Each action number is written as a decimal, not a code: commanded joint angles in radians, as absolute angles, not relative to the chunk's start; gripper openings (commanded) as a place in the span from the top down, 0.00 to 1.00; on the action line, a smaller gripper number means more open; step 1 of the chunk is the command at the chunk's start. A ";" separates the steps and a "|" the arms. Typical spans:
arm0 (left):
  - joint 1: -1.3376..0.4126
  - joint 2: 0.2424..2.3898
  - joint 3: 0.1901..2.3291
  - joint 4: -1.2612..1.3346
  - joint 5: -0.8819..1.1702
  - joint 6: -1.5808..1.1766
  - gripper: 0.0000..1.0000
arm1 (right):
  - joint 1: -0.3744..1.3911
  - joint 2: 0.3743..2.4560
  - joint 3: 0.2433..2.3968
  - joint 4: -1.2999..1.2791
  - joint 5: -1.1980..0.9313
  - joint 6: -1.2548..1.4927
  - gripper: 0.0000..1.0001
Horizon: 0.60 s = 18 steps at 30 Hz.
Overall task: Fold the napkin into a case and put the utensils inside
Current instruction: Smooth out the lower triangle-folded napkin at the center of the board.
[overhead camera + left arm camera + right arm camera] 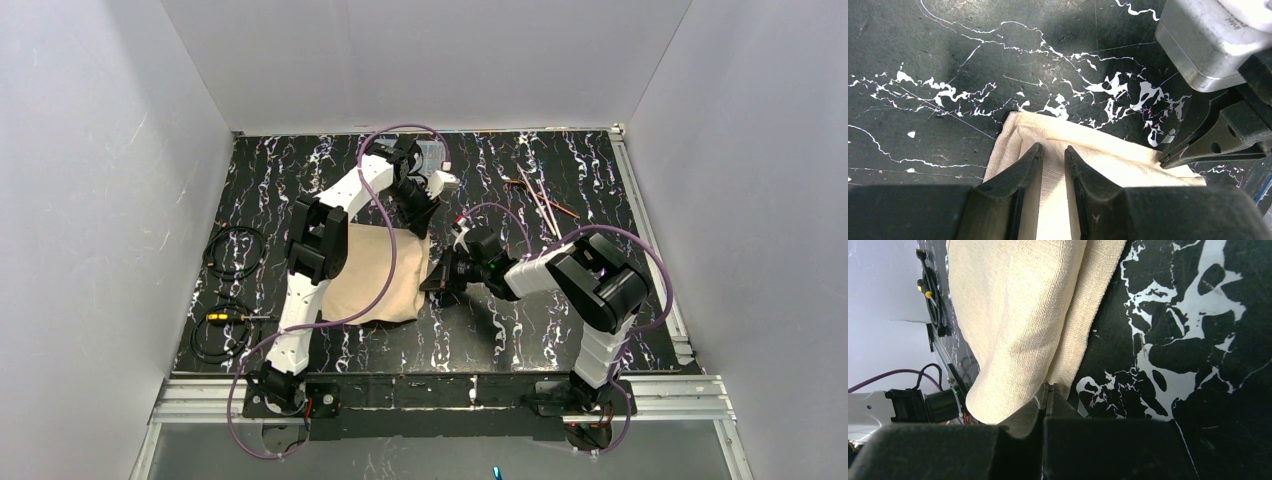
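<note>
The beige napkin lies left of centre on the black marbled table, with its right edge raised. My left gripper is at its far right corner. In the left wrist view its jaws press on the napkin with a narrow gap that a ridge of cloth fills. My right gripper holds the napkin's right edge. In the right wrist view it is shut on the napkin, which drapes over one finger. The copper utensils lie at the back right, away from both grippers.
Coiled black cables and a second coil lie at the table's left edge. White walls enclose the table on three sides. The right wrist's camera housing hangs close over the left gripper's area.
</note>
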<state>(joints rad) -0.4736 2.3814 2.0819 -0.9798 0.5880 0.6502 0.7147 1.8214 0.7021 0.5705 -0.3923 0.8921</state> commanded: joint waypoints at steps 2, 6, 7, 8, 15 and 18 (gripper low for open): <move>-0.476 2.380 2.080 -0.997 0.618 0.646 0.77 | 0.715 1.810 0.687 0.605 -0.387 0.886 0.99; -0.476 2.393 2.081 -0.997 0.617 0.646 0.77 | 0.718 1.814 0.686 0.603 -0.390 0.879 0.99; -0.476 2.397 2.082 -0.996 0.618 0.647 0.80 | 0.717 1.817 0.686 0.603 -0.391 0.879 0.99; -0.476 2.400 2.084 -0.998 0.618 0.646 0.83 | 0.717 1.822 0.687 0.602 -0.393 0.878 0.99; -0.476 2.413 2.104 -0.997 0.635 0.619 1.00 | 0.729 1.841 0.694 0.569 -0.378 0.844 0.99; -0.470 2.401 2.127 -0.996 0.660 0.593 1.00 | 0.737 1.844 0.703 0.526 -0.361 0.820 0.99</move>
